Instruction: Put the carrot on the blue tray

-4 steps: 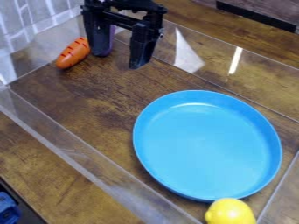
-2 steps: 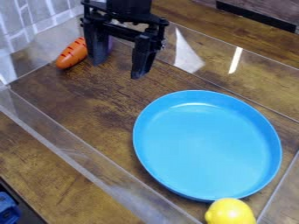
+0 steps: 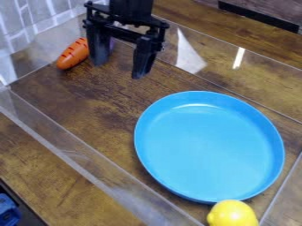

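Observation:
The carrot (image 3: 73,54), small and orange with a green top, lies on the wooden table at the upper left. My gripper (image 3: 120,60) hangs pointing down just right of it, open, with a purple object showing between its black fingers (image 3: 143,60). The left finger stands close beside the carrot without touching it. The blue tray (image 3: 209,146), a large round plate, rests at the centre right with nothing on it.
A yellow lemon (image 3: 232,214) sits at the bottom edge just below the tray. A clear plastic wall (image 3: 71,154) runs around the work area. A tiled wall (image 3: 24,22) stands at the upper left.
The gripper has come slightly lower and toward the front of the table since the earliest frame. Carrot, tray and lemon lie where they were.

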### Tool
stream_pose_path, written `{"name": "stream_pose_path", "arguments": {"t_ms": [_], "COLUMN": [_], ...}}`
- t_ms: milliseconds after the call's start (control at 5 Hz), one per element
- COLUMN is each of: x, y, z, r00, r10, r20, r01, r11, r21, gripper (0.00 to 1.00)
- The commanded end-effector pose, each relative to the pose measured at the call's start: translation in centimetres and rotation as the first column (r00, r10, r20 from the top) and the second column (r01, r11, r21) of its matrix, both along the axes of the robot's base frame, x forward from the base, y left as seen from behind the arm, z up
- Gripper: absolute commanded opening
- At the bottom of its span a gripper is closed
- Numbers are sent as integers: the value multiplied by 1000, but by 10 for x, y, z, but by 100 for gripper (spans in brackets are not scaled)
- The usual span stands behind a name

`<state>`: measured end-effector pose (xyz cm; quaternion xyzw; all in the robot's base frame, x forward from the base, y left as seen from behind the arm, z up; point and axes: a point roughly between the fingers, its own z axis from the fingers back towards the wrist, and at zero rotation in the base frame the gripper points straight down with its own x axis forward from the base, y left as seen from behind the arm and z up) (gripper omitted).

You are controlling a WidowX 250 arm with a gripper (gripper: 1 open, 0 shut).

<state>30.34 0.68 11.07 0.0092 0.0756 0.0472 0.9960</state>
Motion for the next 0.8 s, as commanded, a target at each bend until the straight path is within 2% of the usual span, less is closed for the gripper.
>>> {"name": "stream_pose_path", "arguments": {"t_ms": [0, 400, 600], "x": [1, -12, -5], "y": [6, 35, 57], "z": [0, -23, -17], "r00": [998, 994, 993], "r10": [-23, -91, -105], "r20": [51, 53, 56], "r01": [23, 90, 105], "r11": [1000, 996, 994], "r21": [7, 9, 16], "gripper": [100, 100, 100]}}
